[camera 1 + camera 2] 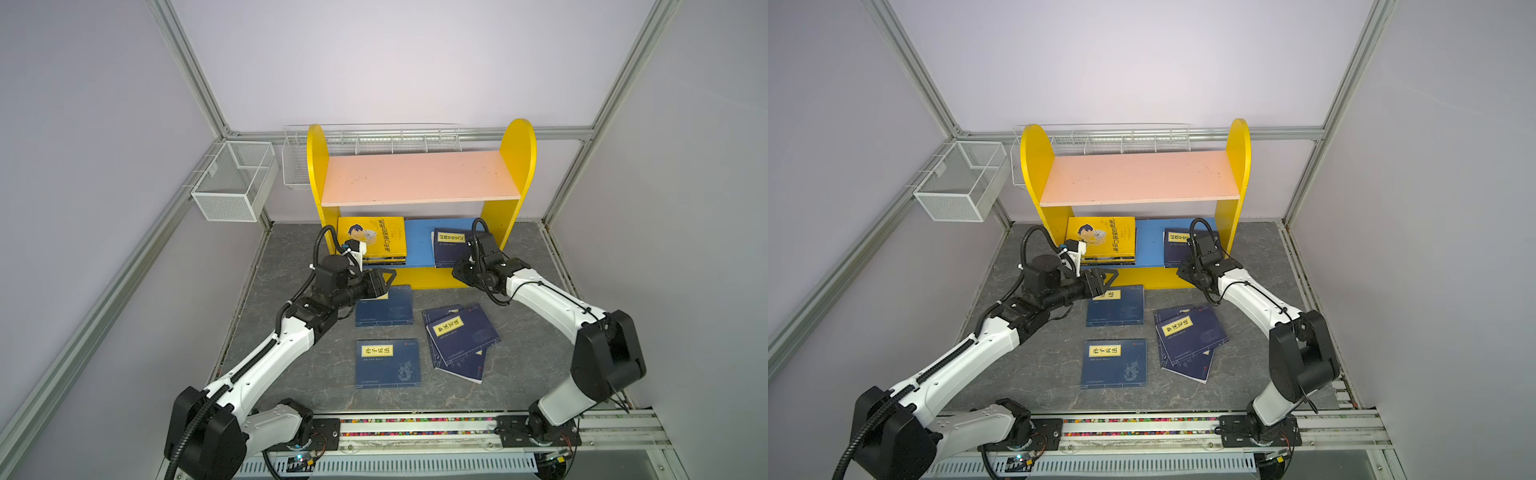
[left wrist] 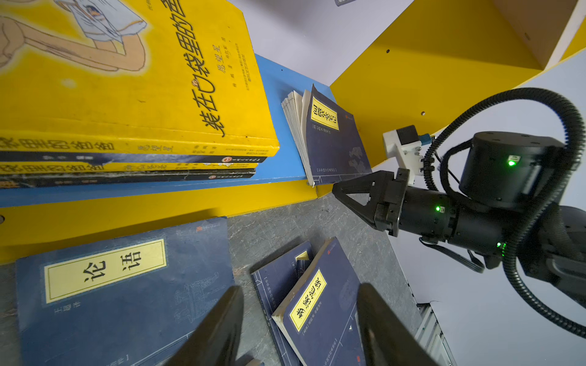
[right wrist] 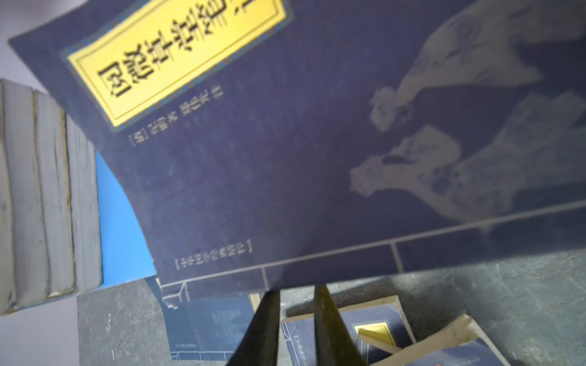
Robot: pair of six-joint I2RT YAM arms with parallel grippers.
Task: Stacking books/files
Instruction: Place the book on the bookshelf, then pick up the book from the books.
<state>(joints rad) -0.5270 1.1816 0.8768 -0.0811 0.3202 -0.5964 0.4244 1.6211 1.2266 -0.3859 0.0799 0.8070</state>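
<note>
Two yellow books top a stack (image 1: 374,239) on the left of the blue lower shelf (image 1: 417,249). A navy book (image 1: 448,245) lies on the shelf's right, above grey page edges (image 3: 38,190). My right gripper (image 3: 295,290) has its jaws drawn close, with table and part of a navy book showing in the slit. Its fingertips (image 2: 335,190) sit at that book's lower edge. My left gripper (image 2: 301,286) is open and empty above another navy book (image 1: 384,307) on the table. A third navy book (image 1: 388,363) and an overlapping navy pile (image 1: 461,332) lie nearer the front.
The yellow shelf unit has a pink upper board (image 1: 419,178) and tall side panels (image 1: 517,166). A white mesh basket (image 1: 235,183) hangs at the back left. A wire rack (image 1: 374,137) runs behind the shelf. The arms' rail (image 1: 415,428) crosses the front.
</note>
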